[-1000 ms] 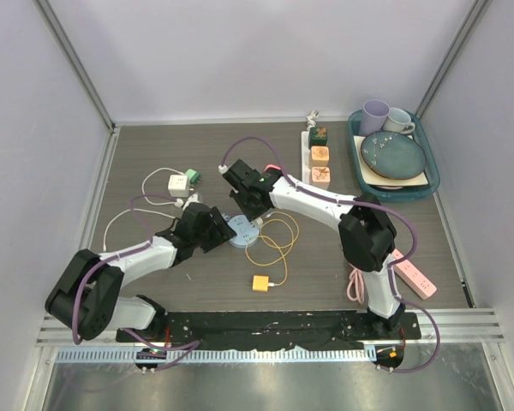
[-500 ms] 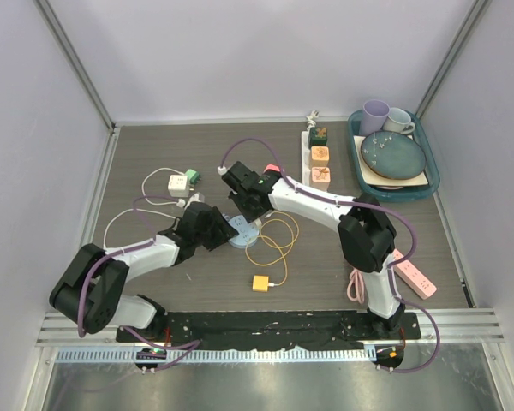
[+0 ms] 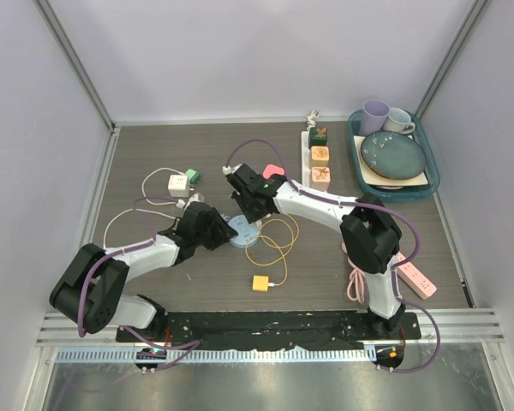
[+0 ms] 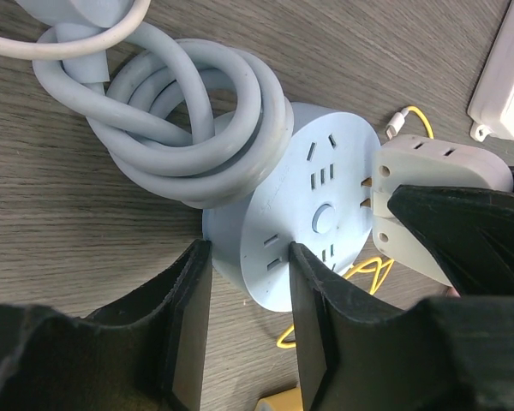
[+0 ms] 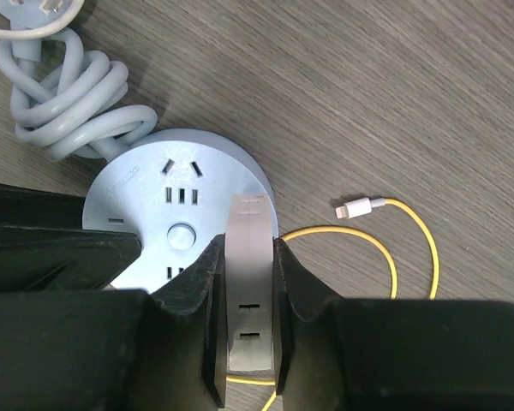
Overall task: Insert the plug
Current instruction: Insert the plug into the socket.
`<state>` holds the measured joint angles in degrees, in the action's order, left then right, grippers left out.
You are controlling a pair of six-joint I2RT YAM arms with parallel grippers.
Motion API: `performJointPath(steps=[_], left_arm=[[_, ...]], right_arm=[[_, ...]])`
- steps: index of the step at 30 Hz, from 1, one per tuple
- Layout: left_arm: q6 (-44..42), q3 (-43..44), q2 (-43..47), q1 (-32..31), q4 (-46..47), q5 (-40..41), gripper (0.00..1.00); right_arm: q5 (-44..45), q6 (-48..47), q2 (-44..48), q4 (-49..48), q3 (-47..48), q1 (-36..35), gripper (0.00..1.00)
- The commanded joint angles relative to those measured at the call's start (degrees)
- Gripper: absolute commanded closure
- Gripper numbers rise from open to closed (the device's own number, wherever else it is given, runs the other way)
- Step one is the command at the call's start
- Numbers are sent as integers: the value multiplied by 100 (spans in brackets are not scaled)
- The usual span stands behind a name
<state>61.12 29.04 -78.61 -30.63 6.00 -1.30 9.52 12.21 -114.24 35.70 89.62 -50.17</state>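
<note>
My right gripper (image 5: pixel 250 253) is clamped on the white rectangular plug (image 4: pixel 424 184), its prongs facing the pale blue round socket hub (image 4: pixel 313 214) just beyond the gripper's tip; my left gripper (image 4: pixel 248 295) pinches the hub's rim from the opposite side.

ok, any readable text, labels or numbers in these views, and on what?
No text is legible.
Round blue socket hub: small embossed mark near the rim, too faint to read.
White power strip: blue mark cut off at the frame edge, unreadable.
White plug: no print visible.
</note>
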Motion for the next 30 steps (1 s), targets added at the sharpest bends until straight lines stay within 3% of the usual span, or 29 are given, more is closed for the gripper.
performJointPath(steps=[1, 24, 27, 30], left_arm=[[22, -12, -23, -13, 191, 7, 59], [110, -38, 170, -13, 42, 86, 59], [102, 32, 372, -13, -177, 77, 54], [14, 155, 811, -13, -545, 305, 43]], right_arm=[[-65, -34, -283, 244, -436, 7, 99], [129, -8, -292, -670, -1922, 16, 99], [156, 10, -232, -565, -1826, 16, 99], [252, 1, 5, -521, -1616, 16, 99]])
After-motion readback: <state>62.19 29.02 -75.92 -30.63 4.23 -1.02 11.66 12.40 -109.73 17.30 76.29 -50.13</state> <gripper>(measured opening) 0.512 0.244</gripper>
